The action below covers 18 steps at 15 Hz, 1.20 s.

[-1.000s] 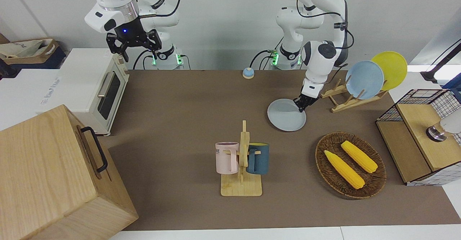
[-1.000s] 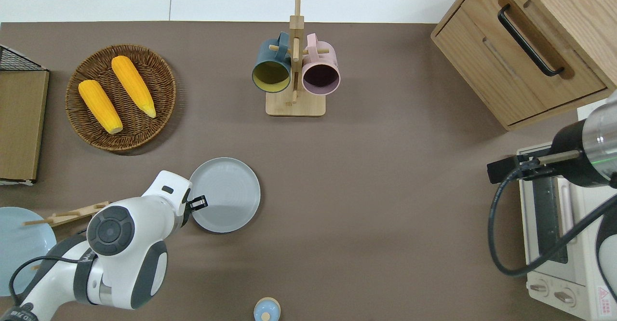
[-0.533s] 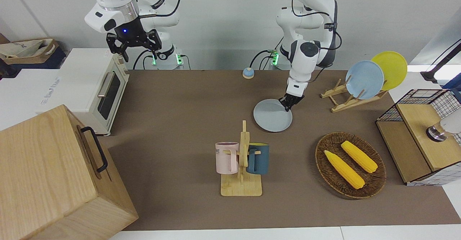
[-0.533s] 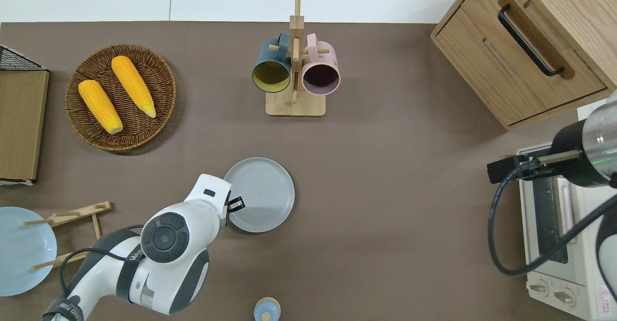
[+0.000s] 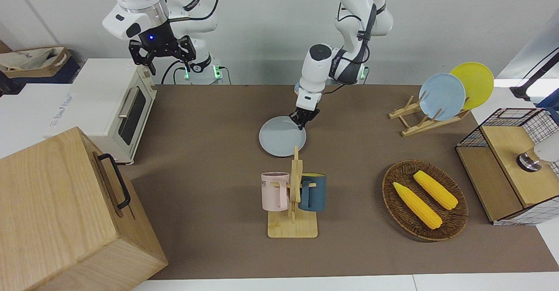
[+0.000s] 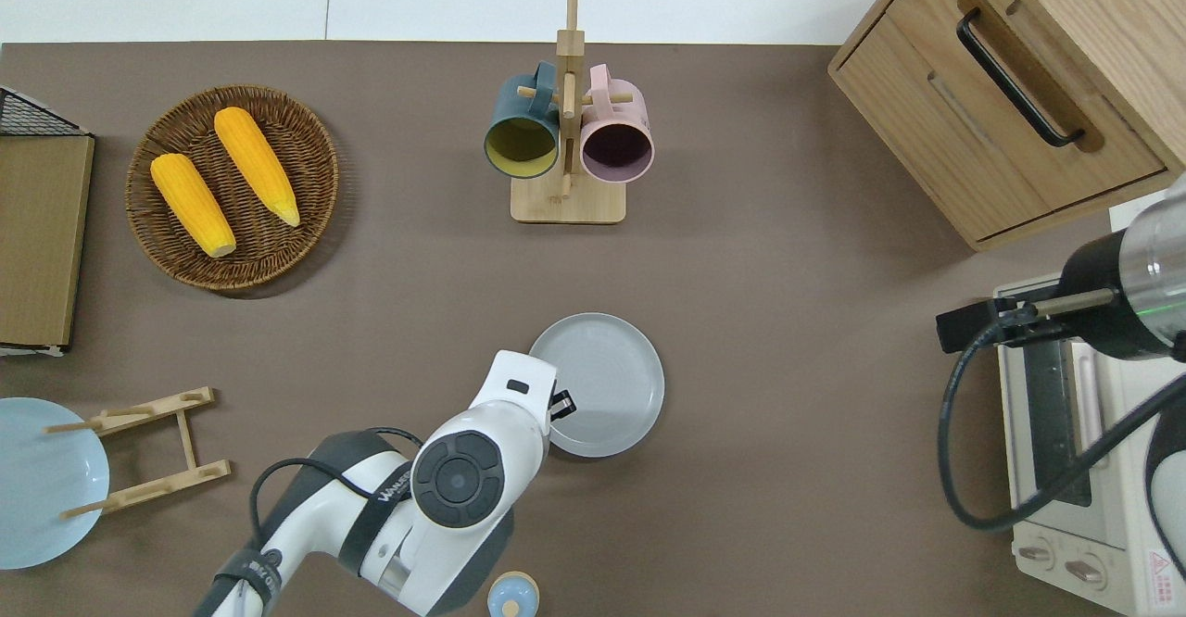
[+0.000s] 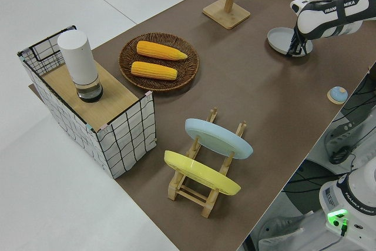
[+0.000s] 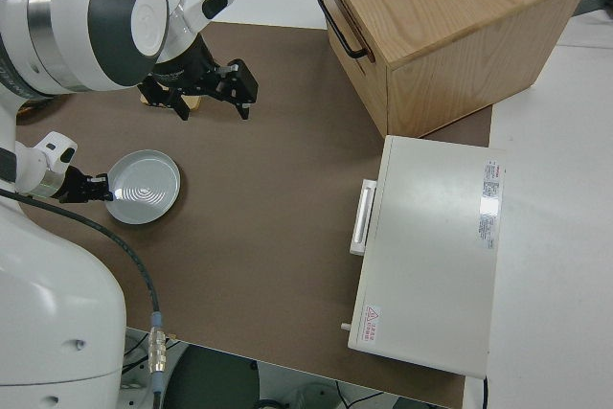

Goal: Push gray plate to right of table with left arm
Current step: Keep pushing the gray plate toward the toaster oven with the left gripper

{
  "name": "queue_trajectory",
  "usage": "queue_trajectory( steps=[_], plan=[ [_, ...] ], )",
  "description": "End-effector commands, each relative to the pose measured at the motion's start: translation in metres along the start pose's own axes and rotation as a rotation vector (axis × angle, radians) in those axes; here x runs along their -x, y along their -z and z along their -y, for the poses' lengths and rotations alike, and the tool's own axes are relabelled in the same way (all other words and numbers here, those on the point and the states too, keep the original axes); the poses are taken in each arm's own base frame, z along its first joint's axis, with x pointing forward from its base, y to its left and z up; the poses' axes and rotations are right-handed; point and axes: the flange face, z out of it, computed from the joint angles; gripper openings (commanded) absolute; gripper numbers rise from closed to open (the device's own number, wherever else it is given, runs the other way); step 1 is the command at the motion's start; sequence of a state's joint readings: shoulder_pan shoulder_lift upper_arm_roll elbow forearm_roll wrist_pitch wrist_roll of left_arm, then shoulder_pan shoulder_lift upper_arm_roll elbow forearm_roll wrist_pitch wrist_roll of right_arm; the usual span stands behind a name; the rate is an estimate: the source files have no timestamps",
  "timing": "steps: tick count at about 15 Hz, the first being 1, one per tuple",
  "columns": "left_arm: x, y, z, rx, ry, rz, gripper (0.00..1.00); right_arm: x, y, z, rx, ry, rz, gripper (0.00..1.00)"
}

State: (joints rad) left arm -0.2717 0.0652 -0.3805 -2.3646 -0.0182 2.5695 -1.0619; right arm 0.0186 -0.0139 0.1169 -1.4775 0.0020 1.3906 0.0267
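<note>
The gray plate (image 6: 597,384) lies flat mid-table (image 6: 788,256), nearer the robots than the mug rack (image 6: 567,117). It looks light, stiff and slippery — best pushed at the rim, where the left gripper (image 6: 560,405) touches; fingers nearly closed. Right arm parked.

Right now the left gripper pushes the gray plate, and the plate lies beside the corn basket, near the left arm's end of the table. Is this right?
Not quite. The left gripper does push the gray plate, but the plate is not beside the corn basket. It lies around the table's middle, nearer to the robots than the mug rack. The overhead view shows this.
</note>
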Motion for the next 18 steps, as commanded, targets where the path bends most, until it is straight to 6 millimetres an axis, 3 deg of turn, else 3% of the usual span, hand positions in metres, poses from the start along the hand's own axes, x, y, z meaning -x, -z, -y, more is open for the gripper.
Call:
queue_trajectory(
  steps=[1,7,10,15,18],
  plan=[
    [0.02,-0.01,-0.045,0.008,0.032,0.018,0.0,0.003,0.004,-0.001,-0.01,-0.004,0.004,0.983],
    [0.07,-0.029,-0.12,-0.025,0.065,0.005,0.0,0.003,0.004,-0.001,-0.01,-0.004,0.004,0.983],
    [0.093,-0.042,-0.147,-0.015,0.086,-0.018,0.0,0.003,0.004,-0.002,-0.01,-0.006,0.004,0.983],
    [0.128,-0.044,-0.171,0.009,0.083,-0.012,0.0,0.003,0.004,-0.001,-0.01,-0.004,0.004,0.983],
    [0.142,-0.045,-0.174,0.008,0.078,-0.007,0.0,0.003,0.004,-0.002,-0.01,-0.007,0.004,0.983]
  ],
)
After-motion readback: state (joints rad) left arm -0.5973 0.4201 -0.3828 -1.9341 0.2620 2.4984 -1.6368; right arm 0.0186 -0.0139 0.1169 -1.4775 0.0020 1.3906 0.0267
